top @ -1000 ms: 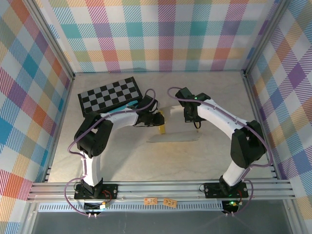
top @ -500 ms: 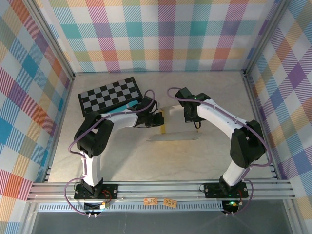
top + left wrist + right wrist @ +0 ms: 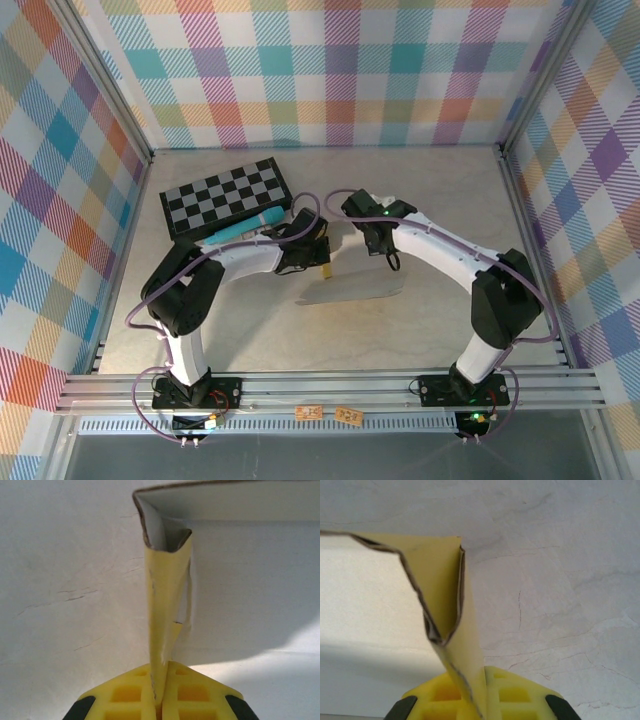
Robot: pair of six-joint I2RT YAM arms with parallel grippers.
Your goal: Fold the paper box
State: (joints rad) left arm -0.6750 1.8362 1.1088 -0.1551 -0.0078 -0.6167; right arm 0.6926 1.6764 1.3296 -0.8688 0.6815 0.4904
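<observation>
From here I see a pale, marble-like table (image 3: 320, 335) enclosed on three sides by walls (image 3: 340, 70) of pastel checked cloth. Aluminium rails (image 3: 330, 385) run along its near edge. The light is even and bright, with soft shadows.

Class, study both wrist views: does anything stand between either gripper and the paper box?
Nothing visible does. The left gripper and the right gripper are each shut directly on the paper box, with its thin card pinched between their fingers.

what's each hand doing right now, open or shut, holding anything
Left hand: closed, pinching a flap of the paper box.
Right hand: closed, pinching another folded edge of the paper box.
</observation>
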